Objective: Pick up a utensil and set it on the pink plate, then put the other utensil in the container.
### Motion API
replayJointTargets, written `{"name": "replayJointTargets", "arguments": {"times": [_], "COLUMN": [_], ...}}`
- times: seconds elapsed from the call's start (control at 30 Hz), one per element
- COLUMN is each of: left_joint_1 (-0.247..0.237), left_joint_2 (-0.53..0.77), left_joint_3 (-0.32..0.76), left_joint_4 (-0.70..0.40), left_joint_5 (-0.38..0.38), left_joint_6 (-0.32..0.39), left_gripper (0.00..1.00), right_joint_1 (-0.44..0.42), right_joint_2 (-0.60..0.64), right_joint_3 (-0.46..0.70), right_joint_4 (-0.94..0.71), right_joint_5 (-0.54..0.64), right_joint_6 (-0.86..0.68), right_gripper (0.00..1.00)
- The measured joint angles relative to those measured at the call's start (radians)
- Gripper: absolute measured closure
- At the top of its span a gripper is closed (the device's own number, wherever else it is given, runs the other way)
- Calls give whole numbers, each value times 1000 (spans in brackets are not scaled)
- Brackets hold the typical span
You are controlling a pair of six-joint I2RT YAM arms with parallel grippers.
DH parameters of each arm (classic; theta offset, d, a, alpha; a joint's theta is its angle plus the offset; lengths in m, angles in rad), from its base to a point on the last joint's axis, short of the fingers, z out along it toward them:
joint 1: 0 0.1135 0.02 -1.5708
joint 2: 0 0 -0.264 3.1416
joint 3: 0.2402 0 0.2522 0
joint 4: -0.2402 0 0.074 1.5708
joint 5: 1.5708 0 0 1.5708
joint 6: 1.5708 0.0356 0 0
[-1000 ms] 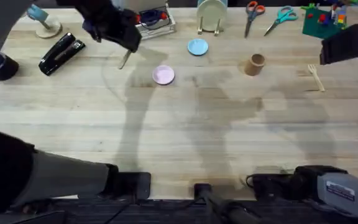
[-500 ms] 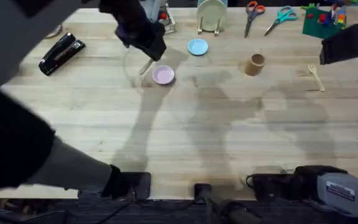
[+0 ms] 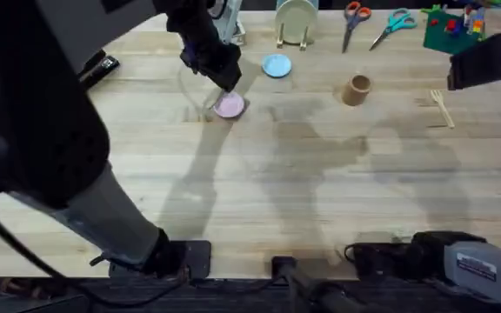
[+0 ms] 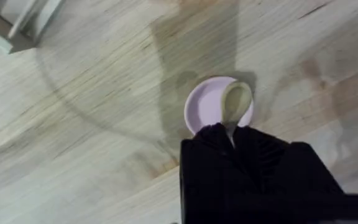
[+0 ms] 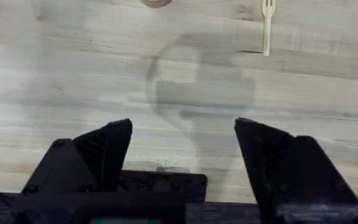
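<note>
**Spoon held over the pink plate**

The left gripper [image 4: 232, 134] clamps the utensil [image 4: 235, 104], whose rounded end hangs over the pink plate [image 4: 202, 107]; contact cannot be judged. From overhead, the left gripper [image 3: 224, 83] sits just above the pink plate [image 3: 230, 107]. The right gripper [image 5: 182, 146] hovers with fingers spread wide, holding nothing. The other utensil [image 3: 443, 108] lies on the table [image 3: 277, 183], right of the container [image 3: 356, 89]. No writing is legible anywhere.
</note>
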Motion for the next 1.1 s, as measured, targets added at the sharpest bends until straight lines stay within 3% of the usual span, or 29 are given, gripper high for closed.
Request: {"name": "replayJointTargets", "arguments": {"times": [0.37, 1.1], "left_joint_1": [0, 0], "left_joint_2": [82, 121], "left_joint_3": [0, 0], "left_joint_4": [22, 37], "left_joint_5": [9, 27], "left_joint_6": [0, 0], "left_gripper": [957, 957], "right_joint_1": [0, 0], "right_joint_2": [0, 0], "right_joint_3": [0, 0], "right_joint_4": [0, 0], "right_joint_5": [0, 0], "right_joint_6": [0, 0], "right_gripper": [8, 7]}}
